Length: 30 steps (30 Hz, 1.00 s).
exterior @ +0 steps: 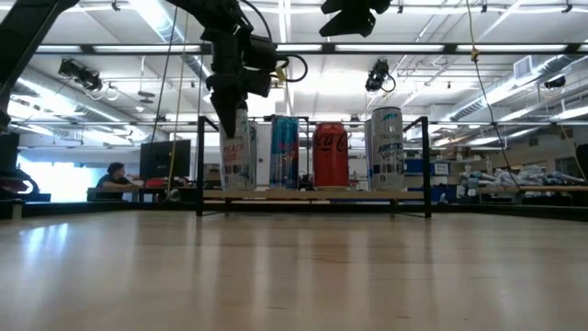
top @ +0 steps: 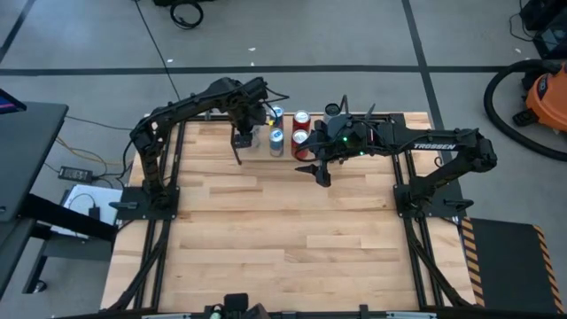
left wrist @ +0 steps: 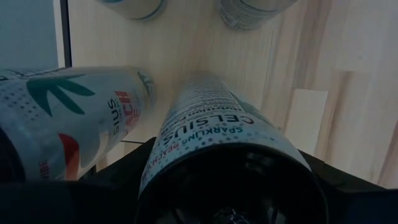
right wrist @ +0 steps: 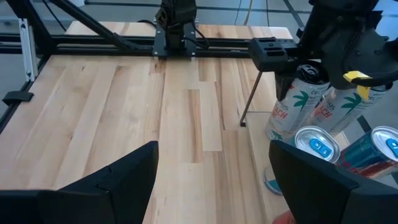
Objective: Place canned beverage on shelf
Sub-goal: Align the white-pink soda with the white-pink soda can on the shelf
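Observation:
The shelf [exterior: 312, 194] stands at the table's far middle with a row of cans on its board: a white Celsius can [exterior: 236, 152], a blue can [exterior: 284, 152], a red cola can [exterior: 331, 154] and a silver can [exterior: 386, 147]. My left gripper [exterior: 230, 106] comes down on the white Celsius can [left wrist: 217, 143] at the shelf's left end and is shut on it. A second white Celsius can [left wrist: 68, 118] stands right beside it. My right gripper [top: 314, 168] is open and empty, high above the table in front of the shelf's right half. My left gripper holds the white Celsius can by its upper part [exterior: 241, 124], pinched between the two fingers [left wrist: 112, 180], one on either side. The fingers come from above, pointing down along the can. The can is upright, and its bottom looks level with the other cans on the shelf board.
More cans stand behind the front row [top: 276, 113] [top: 302, 118], close together. The shelf's thin black end frame [right wrist: 249, 93] rises just left of the held can. Bare wooden tabletop [top: 283, 230] lies on the near side.

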### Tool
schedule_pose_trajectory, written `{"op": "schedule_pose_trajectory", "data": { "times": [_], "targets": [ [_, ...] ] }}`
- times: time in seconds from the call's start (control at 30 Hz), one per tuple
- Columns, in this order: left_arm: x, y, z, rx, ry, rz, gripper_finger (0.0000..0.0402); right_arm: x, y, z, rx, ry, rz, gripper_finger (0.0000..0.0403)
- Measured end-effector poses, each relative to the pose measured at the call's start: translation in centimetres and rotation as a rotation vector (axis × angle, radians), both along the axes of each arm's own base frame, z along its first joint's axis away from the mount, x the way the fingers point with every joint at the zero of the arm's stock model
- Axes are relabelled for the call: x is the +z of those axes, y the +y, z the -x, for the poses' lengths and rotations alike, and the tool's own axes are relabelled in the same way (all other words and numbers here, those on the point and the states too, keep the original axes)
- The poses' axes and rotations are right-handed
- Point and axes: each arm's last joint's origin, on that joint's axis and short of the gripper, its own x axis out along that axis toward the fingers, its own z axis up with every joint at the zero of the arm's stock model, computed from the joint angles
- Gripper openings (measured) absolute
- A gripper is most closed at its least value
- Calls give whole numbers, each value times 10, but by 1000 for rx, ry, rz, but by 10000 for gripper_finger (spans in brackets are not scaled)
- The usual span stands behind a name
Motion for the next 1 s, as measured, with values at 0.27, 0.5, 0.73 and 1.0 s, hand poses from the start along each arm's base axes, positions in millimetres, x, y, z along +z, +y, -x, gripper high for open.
{"op": "schedule_pose_trajectory", "data": {
  "times": [0.27, 0.5, 0.73, 1.0],
  "targets": [
    [0, 0, 0, 4, 1, 2, 268, 0, 0, 0, 12, -1, -7, 315],
    [-2, 2, 0, 6, 26, -28, 306, 0, 0, 0, 12, -1, -7, 315],
    [-2, 5, -2, 18, 28, -88, 314, 0, 0, 0, 12, -1, -7, 315],
    [11, -1, 4, 19, -7, -84, 315, 0, 0, 0, 13, 0, -8, 315]
  ]
}}
